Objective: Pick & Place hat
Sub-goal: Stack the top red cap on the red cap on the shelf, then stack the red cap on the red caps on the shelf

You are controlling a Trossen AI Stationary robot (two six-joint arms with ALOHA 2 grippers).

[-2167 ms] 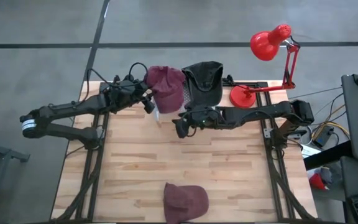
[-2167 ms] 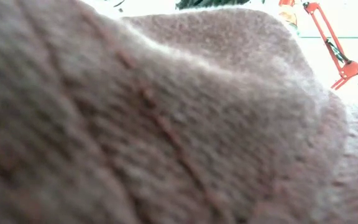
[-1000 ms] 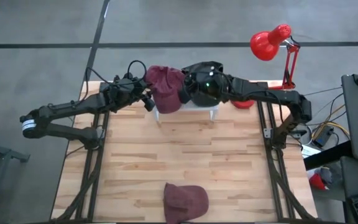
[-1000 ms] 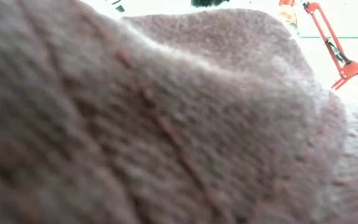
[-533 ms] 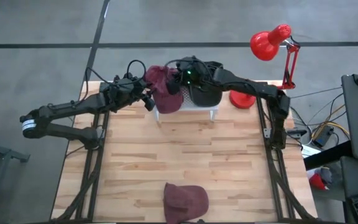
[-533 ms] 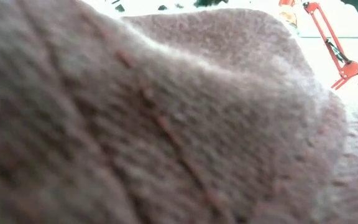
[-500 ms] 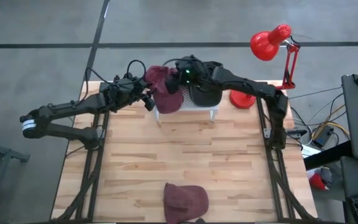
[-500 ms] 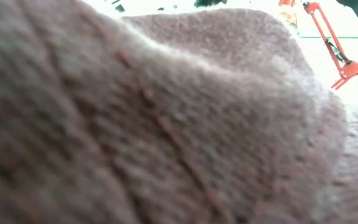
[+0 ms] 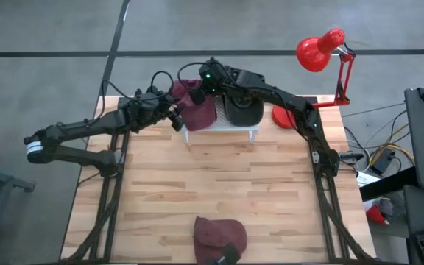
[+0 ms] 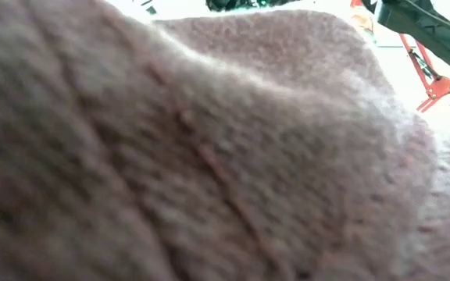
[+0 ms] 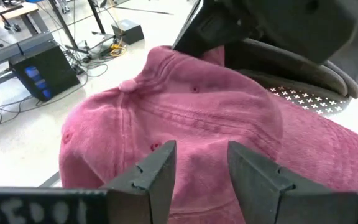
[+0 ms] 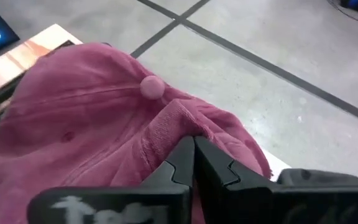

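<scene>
Right gripper (image 12: 193, 163) pinches a fold of the maroon hat (image 9: 197, 110) near its crown button, fingers (image 12: 180, 155) closed tight on cloth. Left gripper (image 11: 199, 163) waits at the hat's brim side, fingers (image 11: 157, 163) narrowly parted, at the worktop's (image 9: 219, 184) far edge.

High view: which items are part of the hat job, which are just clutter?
Job:
- maroon cap on white rack
- right hand, pinching its crown
- left hand, open beside it

Clutter:
- black cap
- second maroon cap
- red lamp
</scene>
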